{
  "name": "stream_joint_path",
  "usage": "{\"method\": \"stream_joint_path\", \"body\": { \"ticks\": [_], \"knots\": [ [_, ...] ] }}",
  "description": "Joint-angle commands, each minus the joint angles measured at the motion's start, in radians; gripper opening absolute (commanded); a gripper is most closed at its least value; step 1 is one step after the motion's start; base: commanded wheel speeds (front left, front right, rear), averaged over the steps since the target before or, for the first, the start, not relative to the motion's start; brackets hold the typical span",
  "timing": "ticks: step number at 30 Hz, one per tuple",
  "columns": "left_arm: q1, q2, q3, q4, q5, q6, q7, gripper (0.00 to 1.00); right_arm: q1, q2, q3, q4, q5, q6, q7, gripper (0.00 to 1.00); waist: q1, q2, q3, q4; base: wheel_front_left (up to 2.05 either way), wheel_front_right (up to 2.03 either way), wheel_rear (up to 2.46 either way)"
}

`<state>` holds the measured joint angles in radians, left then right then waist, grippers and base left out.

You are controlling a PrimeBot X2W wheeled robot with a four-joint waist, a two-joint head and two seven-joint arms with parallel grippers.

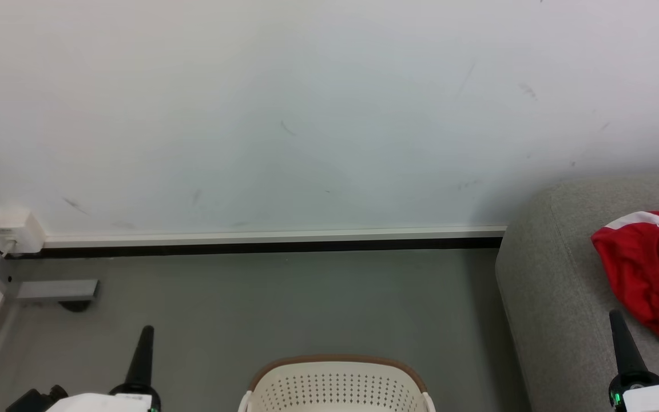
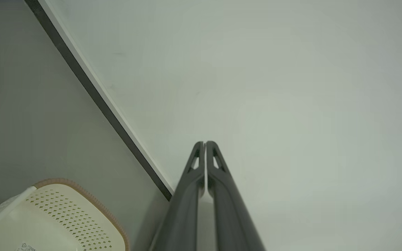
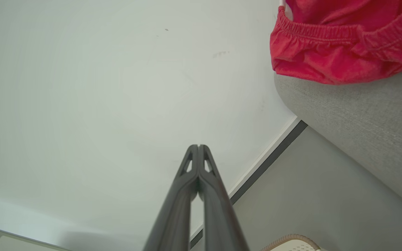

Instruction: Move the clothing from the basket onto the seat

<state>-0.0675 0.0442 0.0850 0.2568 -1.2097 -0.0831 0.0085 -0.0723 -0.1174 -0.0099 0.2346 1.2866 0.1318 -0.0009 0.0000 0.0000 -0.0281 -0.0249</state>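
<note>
Well, pretty much wrapped up by the look of it. Soft bright red garment with white trim stripes (image 1: 652, 274) lying in a crumpled heap on the big light grey fabric sofa (image 1: 547, 309), off to the right of the cream-white perforated plastic laundry basket with the brown rim band (image 1: 335, 386) and well apart from it. Nothing red poking up over the basket's rim, and just bare perforated wall on the bit visible from the left wrist. Can't see down to the basket's bottom though, so can't rule out a leftover piece in there. Left gripper (image 2: 205, 143) hanging left of the basket, two dark fingers pressed together, gripping nothing. Right gripper (image 3: 198, 146) over to the basket's right, near the garment but not touching it, likewise pinched closed and empty. Left to do, at a guess: a peek into the basket, and maybe a nudge, given the red fold right at the sofa's rounded edge.
</note>
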Motion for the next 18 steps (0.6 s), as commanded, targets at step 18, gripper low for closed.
{"method": "stream_joint_path", "body": {
  "ticks": [18],
  "knots": [
    [-0.034,0.008,0.016,-0.009,-0.174,-0.023,0.046,0.00,-0.033,0.023,-0.043,0.005,0.146,-0.001,0.043,0.00,0.0000,0.0000,0.010,0.009,0.00,0.00,0.00]
  ]
}}
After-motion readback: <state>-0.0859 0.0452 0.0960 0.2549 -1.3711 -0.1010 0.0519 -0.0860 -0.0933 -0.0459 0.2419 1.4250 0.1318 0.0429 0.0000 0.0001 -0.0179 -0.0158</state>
